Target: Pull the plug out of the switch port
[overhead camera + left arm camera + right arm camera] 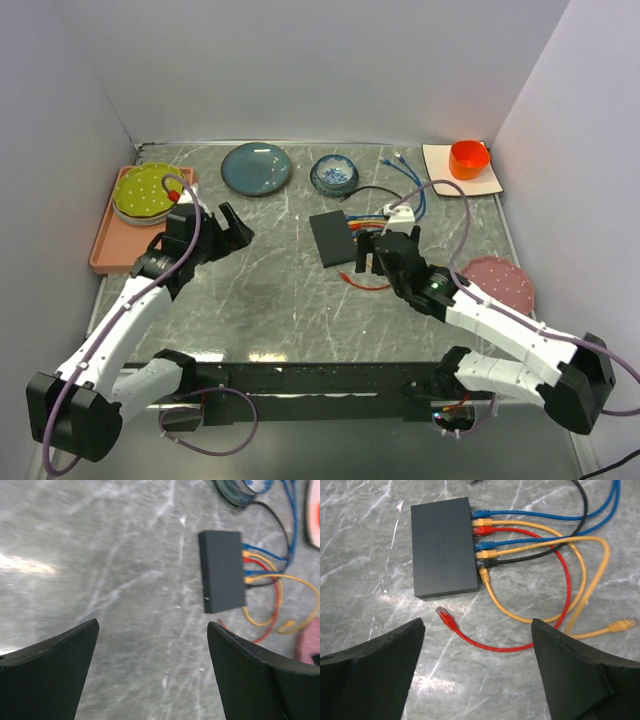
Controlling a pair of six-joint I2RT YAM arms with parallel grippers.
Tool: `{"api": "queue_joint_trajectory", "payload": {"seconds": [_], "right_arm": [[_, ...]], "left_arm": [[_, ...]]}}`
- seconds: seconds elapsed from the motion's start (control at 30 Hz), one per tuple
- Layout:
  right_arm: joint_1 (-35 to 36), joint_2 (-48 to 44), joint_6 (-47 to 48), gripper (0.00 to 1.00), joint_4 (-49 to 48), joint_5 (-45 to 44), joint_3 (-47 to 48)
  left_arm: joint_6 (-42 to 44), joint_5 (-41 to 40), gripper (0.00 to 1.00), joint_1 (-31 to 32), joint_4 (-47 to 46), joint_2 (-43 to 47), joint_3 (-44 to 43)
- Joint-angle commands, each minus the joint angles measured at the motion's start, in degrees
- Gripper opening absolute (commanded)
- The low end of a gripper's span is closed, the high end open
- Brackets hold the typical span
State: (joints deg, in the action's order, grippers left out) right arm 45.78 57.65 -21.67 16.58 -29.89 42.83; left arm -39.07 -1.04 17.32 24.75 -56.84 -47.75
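The switch (332, 238) is a flat matte-black box at the table's middle, also in the right wrist view (444, 547) and the left wrist view (222, 570). Several plugs sit in its sockets along the right edge (481, 542): blue, yellow, red and black cables. A red cable (560, 565) loops round, and its free plug (446, 618) lies on the table just below the switch. My right gripper (366, 253) is open and empty, just right of the switch. My left gripper (228, 230) is open and empty, well left of it.
A teal plate (256, 167) and a small patterned bowl (334, 173) stand behind the switch. An orange cup (468, 158) sits on a white tray at the back right. A green dish (144, 190) rests on a pink tray at the left. A pink disc (500, 283) lies at the right.
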Motion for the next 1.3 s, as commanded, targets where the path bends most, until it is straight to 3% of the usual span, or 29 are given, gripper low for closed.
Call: {"api": "queue_joint_trajectory", "payload": {"seconds": [0.0,0.07,0.1,0.2,0.23,0.33,0.5,0.77,1.27], "right_arm": [[-1.1,5.8,-3.6,0.81,-3.7,0.9,4.5],[-2.4,9.5,-5.6,0.69,-4.4,3.2,6.2],[-3.3,10.6,-7.3,0.54,-4.9,4.2,6.7],[-6.9,15.6,-11.0,0.33,-5.9,8.2,8.8],[-9.0,18.0,-11.7,0.29,-6.0,9.1,9.8],[-11.6,23.1,-13.0,0.19,-6.2,11.3,12.3],[-14.4,30.4,-12.6,0.00,-3.7,11.7,17.1],[-16.1,42.5,-12.4,0.00,-0.8,13.4,24.8],[-16.1,47.6,-12.2,0.00,-1.3,15.6,22.3]], "left_arm": [[-8.6,8.0,0.97,2.4,-12.3,-1.1,5.8],[-12.9,6.7,0.99,5.3,-14.0,-4.2,6.3],[-13.8,5.8,0.97,6.5,-14.7,-5.7,6.1],[-16.6,2.4,0.84,11.1,-17.1,-11.0,4.5],[-17.3,1.5,0.76,12.1,-18.1,-13.2,4.2],[-19.2,-1.4,0.66,15.0,-19.8,-17.5,2.8],[-21.8,-0.7,0.53,15.8,-22.1,-26.5,-0.2],[-23.0,0.5,0.39,16.3,-22.9,-38.0,-6.0],[-22.2,2.5,0.35,17.2,-22.7,-44.0,-8.3]]}}
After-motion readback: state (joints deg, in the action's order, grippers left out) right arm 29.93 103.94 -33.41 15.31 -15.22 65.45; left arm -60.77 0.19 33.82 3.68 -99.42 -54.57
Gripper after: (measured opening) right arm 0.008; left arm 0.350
